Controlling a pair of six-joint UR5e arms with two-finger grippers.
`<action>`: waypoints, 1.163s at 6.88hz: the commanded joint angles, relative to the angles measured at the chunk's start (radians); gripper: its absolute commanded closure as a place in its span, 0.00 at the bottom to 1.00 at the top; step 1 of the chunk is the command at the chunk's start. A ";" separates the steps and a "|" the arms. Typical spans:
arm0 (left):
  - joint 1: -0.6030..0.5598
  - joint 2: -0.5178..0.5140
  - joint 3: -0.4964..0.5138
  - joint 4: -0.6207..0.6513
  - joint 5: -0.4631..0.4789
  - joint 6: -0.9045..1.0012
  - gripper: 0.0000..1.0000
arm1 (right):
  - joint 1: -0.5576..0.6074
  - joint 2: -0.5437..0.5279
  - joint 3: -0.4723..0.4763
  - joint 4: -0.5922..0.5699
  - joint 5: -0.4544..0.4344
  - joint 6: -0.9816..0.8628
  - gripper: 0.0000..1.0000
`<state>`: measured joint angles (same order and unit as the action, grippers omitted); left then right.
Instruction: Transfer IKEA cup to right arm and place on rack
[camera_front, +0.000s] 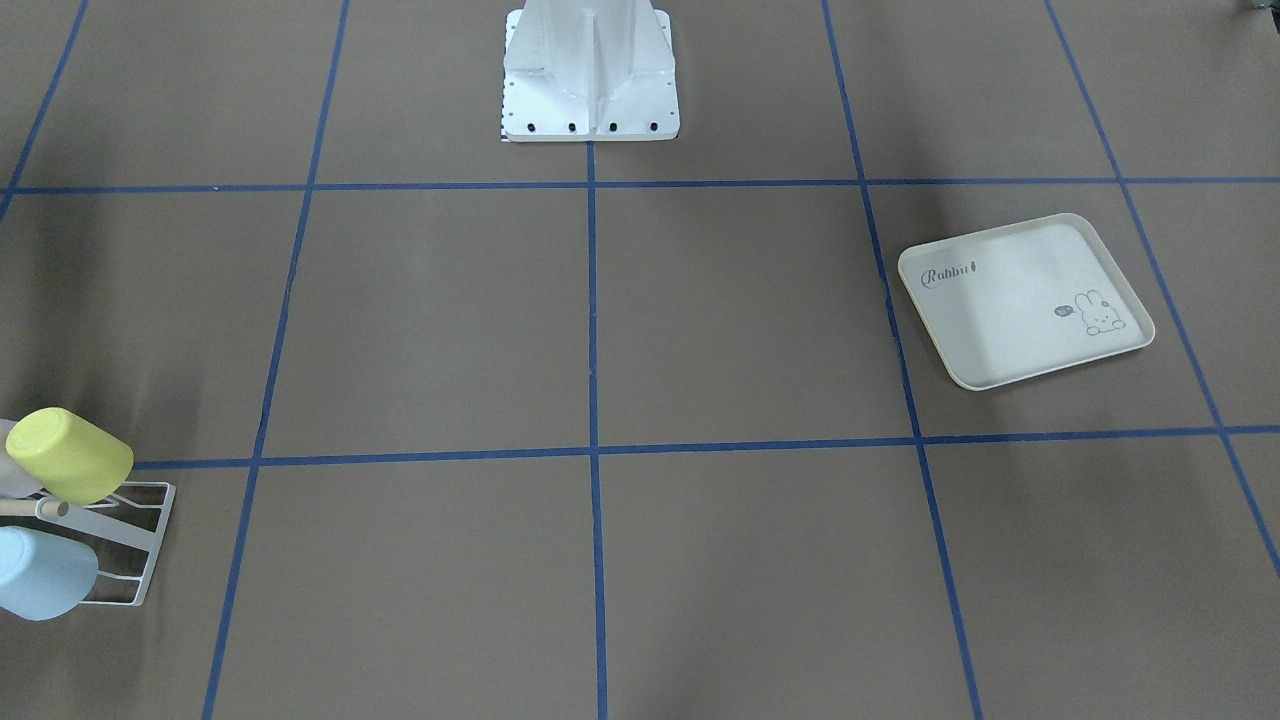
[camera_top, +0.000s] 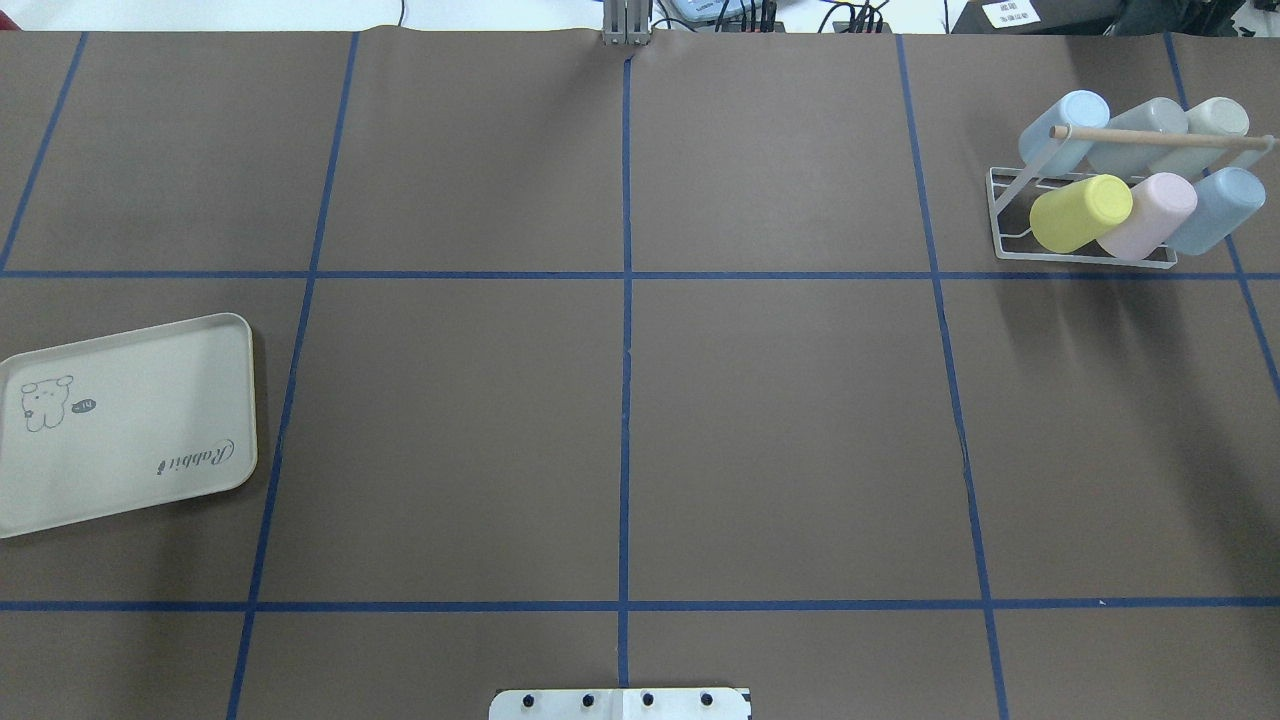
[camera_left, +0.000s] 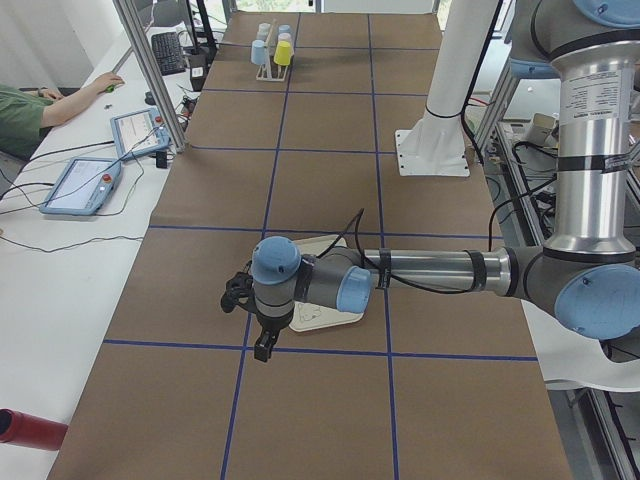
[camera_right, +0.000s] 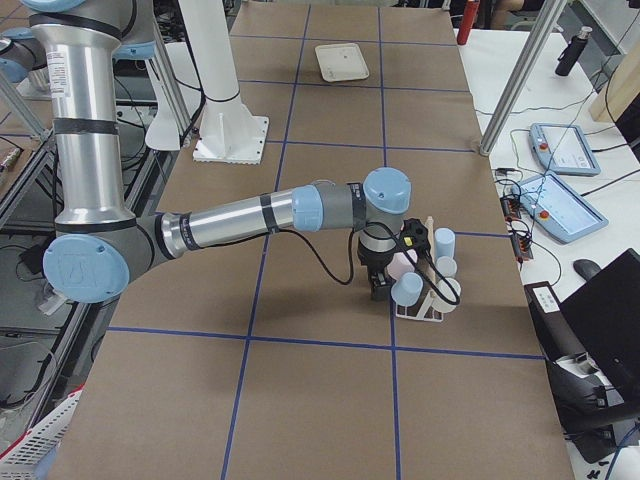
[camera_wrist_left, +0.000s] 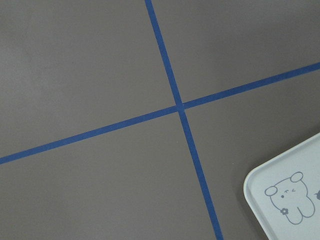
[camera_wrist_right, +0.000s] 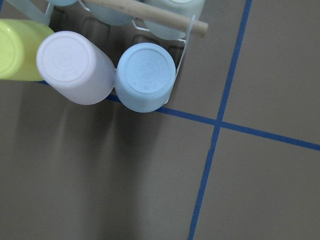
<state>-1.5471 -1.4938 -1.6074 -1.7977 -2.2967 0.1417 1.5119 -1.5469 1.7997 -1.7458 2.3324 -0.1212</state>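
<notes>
Pincer state cannot be told for either arm, since both show only in the side views. Well above the bench (camera_top: 780, 430), the left pincer (camera_left: 262, 345) hangs just beside the cream rabbit tray (camera_top: 130, 420), which lies at the overhead frame's left edge. The right pincer (camera_right: 380, 288) hangs close by the white wire rack (camera_top: 1085, 259) at upper right. Six cups lean there: yellow cup (camera_top: 1080, 212), pink cup (camera_top: 1148, 213) and blue cup (camera_top: 1215, 208) in front, three paler cups (camera_top: 1140, 130) behind the wooden dowel (camera_top: 1150, 137).
</notes>
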 joint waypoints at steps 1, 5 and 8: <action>-0.004 0.013 0.014 -0.002 0.003 -0.007 0.00 | 0.027 -0.019 -0.014 0.002 0.073 0.009 0.00; -0.002 0.000 -0.142 0.286 -0.048 -0.094 0.00 | 0.027 -0.028 -0.022 0.002 0.064 0.009 0.00; -0.002 0.001 -0.120 0.282 -0.047 -0.093 0.00 | 0.027 -0.045 -0.031 0.002 0.056 0.012 0.00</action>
<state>-1.5493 -1.4926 -1.7334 -1.5174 -2.3439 0.0485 1.5386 -1.5831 1.7731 -1.7441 2.3913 -0.1100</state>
